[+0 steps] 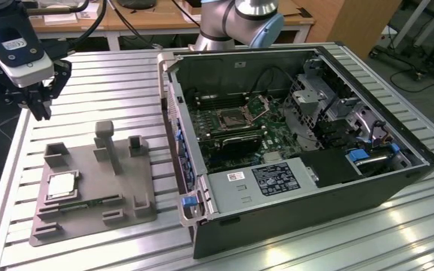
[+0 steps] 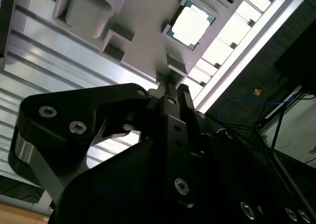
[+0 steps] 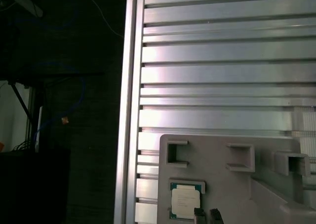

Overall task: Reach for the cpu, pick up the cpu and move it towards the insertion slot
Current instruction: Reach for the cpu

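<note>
**1. Hand.** Black 2-fingered robot hand (image 1: 40,110) on a white-and-black wrist. It hangs over the far left part of the counter at the exterior view's left, tips pointing down. Its fingers (image 2: 169,90) are drawn together with only a thin gap between them, clenched on nothing. It is clear of the holder and of every part on it.

**2. Cpu.** Small flat square chip with a shiny silver metal top, the cpu (image 1: 61,185). It lies flat in a square recess at the near left of the holder and shows in both wrist views (image 2: 191,25) (image 3: 186,202). It is untouched and well apart from the hand.

**3. Holder.** Grey moulded plastic holder (image 1: 89,169) with upright posts and open pockets. It sits on the counter just left of the computer case. 1 thin green circuit strip (image 1: 81,204) lies in a slot on the near side of the cpu.

**4. Insertion slot.** Square metal-framed socket with a dark centre, the insertion slot (image 1: 234,117). It is set in the green motherboard (image 1: 277,127) inside the open black computer case (image 1: 300,217). Its hinged silver retention plate (image 1: 262,104) stands raised beside it. It is well to the right of the cpu.

**5. Counter.** Ribbed aluminium counter (image 1: 111,73), carrying the holder and the case.

**6. Arm.** Grey-and-blue robot arm joint (image 1: 243,22), at the far edge behind the case.
</note>
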